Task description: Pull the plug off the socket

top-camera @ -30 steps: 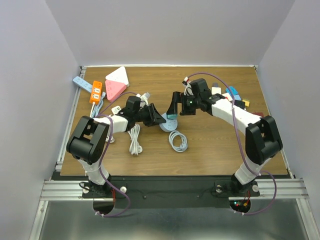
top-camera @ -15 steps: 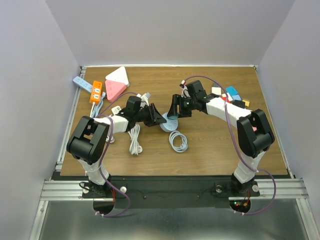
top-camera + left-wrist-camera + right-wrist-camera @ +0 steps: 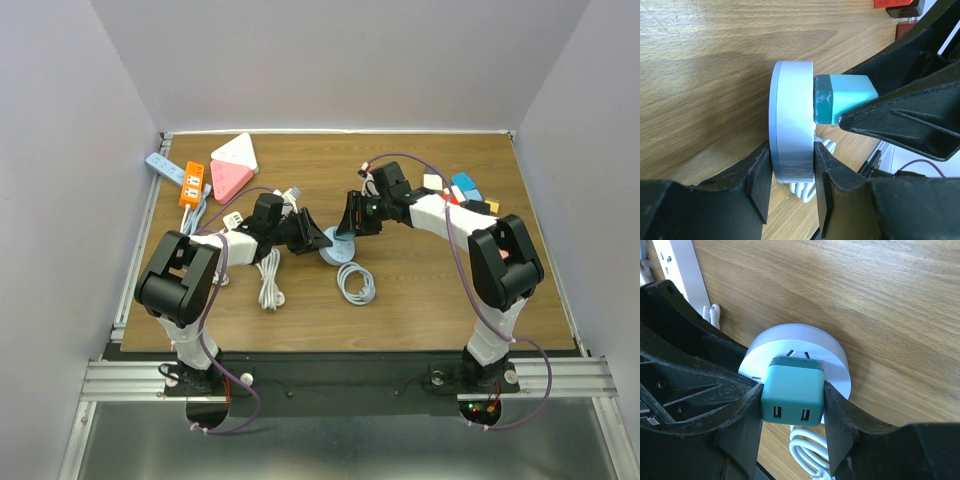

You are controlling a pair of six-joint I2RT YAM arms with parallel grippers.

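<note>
Your left gripper point(image 3: 791, 175): clamped on round socket point(image 3: 792, 100). Your right gripper point(image 3: 792, 405): clamped on teal plug point(image 3: 792, 382), seated in socket.

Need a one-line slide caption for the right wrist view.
Right gripper clamps the teal plug, seated in the round white socket on the wooden table.

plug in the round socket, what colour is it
The plug is teal, against the pale socket; the right wrist view shows it best.

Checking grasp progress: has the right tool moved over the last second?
Yes: the right tool shifted slightly downward and grips the plug.
</note>
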